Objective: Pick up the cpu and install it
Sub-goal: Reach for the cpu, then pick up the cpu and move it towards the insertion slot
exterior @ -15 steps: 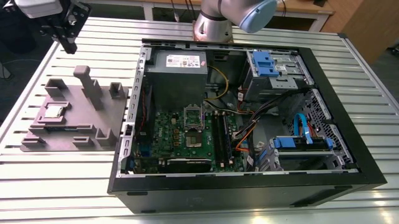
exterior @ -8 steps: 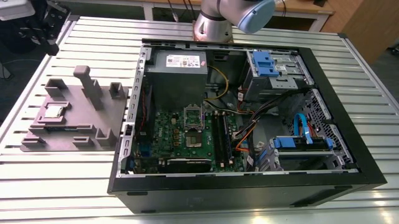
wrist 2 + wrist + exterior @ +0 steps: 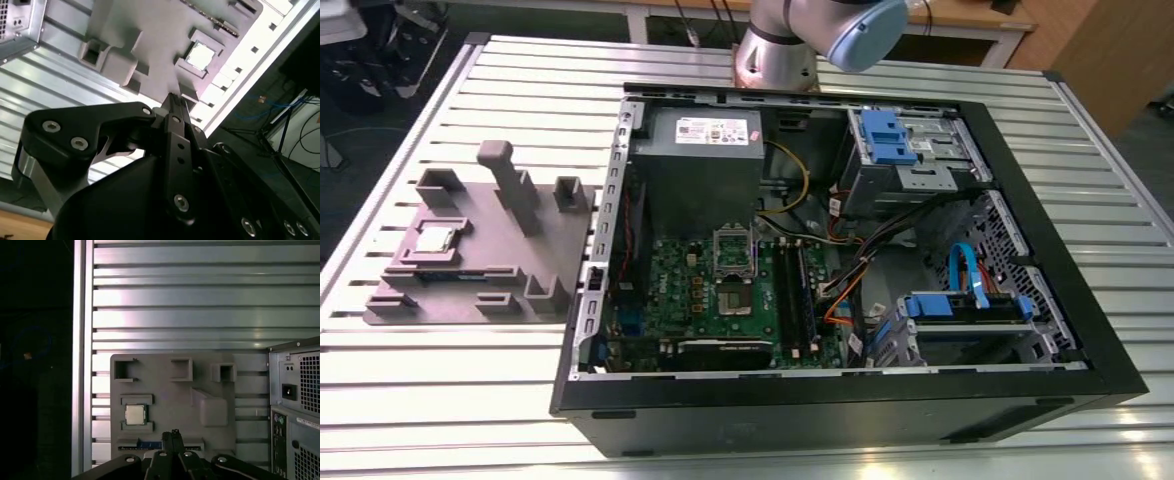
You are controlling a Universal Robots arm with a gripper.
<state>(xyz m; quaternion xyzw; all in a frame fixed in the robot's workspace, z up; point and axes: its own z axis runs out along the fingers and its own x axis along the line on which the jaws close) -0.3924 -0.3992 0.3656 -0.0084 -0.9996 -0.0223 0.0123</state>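
- The tool (image 3: 175,432) is narrow: its two black fingers are pressed together into one slim tip, with nothing held between them.
- In the first wrist view it hangs over the near edge of a grey holder (image 3: 172,390), apart from everything on it.
- The cpu (image 3: 135,414) lies flat in a shallow square recess of that holder, near the tool's tip but off to one side, untouched.
- It is a thin square with a smooth, reflective metal lid. The holder is matte moulded grey with blocky pockets and raised lips.
- The holder sits on a ribbed, shiny metal surface (image 3: 480,400), at the exterior view's left of the open computer case (image 3: 854,400).
- Inside the case, the metal-framed socket (image 3: 735,298) sits on the green motherboard (image 3: 674,285), with loose cables (image 3: 847,275) close by.
- Risks, as I judge them:
  - A descent with the fingers this close together would land on the lid rather than around it.
  - The recess lips leave little edge to grip.
  - The slick lid could slip or tilt in the fingers.
  - A skewed cpu could harm the socket.
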